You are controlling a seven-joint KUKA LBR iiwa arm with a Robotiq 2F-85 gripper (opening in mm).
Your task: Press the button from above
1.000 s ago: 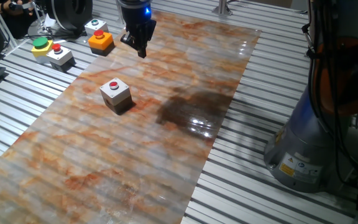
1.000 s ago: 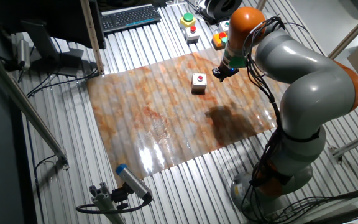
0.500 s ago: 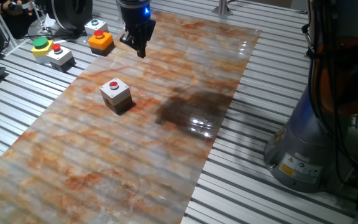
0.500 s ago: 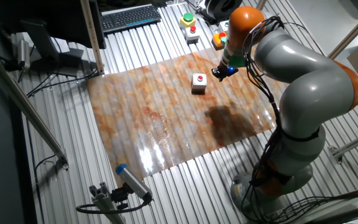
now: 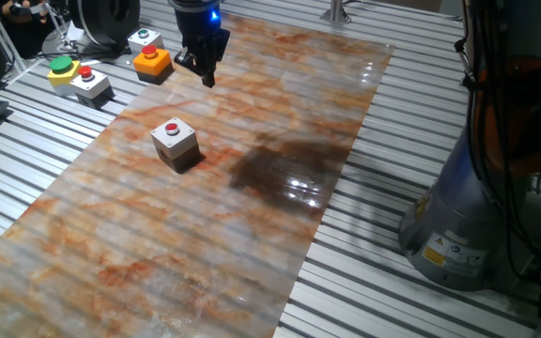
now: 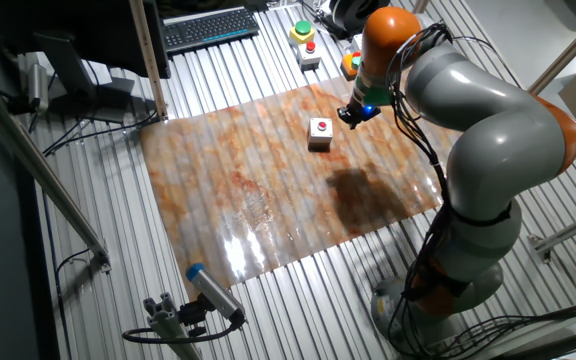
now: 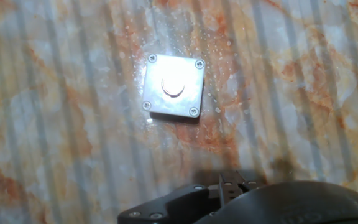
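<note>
The button [image 5: 172, 128] is small, round and red, on top of a grey-white cube box [image 5: 178, 147] that stands on the marbled mat [image 5: 205, 216]. It also shows in the other fixed view [image 6: 320, 126]. In the hand view the box lies above centre with its button [image 7: 173, 86] washed out pale. My gripper [image 5: 205, 73] hangs in the air behind and to the right of the box, well apart from it, and it also shows in the other fixed view [image 6: 350, 117]. In the hand view its fingertips [image 7: 232, 183] meet at the bottom edge, shut and empty.
Off the mat at the far left stand a yellow box with a green button [image 5: 61, 68], a grey box with a red button [image 5: 89, 84], an orange box with a red button [image 5: 152, 60] and a white box [image 5: 145, 38]. The arm's base [image 5: 463, 221] stands at the right.
My gripper has shifted a little to the left, toward the side where the button box stands. The box has not moved.
</note>
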